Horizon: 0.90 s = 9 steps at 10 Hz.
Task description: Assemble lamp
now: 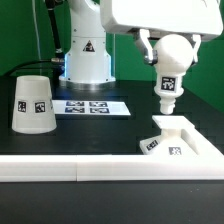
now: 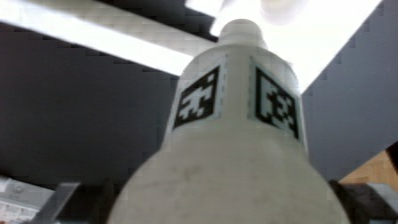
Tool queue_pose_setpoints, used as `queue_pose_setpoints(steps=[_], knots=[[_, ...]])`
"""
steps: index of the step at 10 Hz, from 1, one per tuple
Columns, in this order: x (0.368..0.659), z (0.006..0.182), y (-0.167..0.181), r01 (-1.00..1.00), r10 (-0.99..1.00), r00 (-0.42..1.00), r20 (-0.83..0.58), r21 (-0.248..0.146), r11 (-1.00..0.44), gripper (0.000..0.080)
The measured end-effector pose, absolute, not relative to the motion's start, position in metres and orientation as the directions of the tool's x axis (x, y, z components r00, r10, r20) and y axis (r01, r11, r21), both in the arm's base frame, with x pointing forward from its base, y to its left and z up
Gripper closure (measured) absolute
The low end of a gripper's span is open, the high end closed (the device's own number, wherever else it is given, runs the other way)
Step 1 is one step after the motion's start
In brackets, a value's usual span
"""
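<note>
My gripper (image 1: 172, 52) is shut on the ball end of the white bulb (image 1: 169, 72) and holds it neck down, with a tag on the neck. The neck's tip hangs just above the white stepped square base (image 1: 180, 140), which lies at the front on the exterior view's right. In the wrist view the bulb (image 2: 228, 130) fills the picture, neck pointing away with two tags on it, toward the pale base (image 2: 338, 45) beyond. The white tapered shade (image 1: 34, 102) stands mouth down on the exterior view's left, with a tag on its side.
The marker board (image 1: 92, 105) lies flat on the black table behind the middle. The robot's white pedestal (image 1: 86, 50) with a triangle sticker stands at the back. A white rail (image 1: 70, 170) runs across the table's front part.
</note>
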State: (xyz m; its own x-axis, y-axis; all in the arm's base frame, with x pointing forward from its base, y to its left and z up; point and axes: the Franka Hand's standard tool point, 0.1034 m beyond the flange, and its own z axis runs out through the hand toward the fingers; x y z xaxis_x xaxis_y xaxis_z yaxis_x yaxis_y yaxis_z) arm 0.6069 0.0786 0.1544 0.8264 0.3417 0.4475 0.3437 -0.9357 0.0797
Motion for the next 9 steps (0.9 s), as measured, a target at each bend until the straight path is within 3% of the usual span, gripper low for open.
queue_pose_setpoints(steps=[9], knots=[[0.591,0.14,0.1,0.367,0.366,0.8,0.475,0.095,-0.925,0.022]])
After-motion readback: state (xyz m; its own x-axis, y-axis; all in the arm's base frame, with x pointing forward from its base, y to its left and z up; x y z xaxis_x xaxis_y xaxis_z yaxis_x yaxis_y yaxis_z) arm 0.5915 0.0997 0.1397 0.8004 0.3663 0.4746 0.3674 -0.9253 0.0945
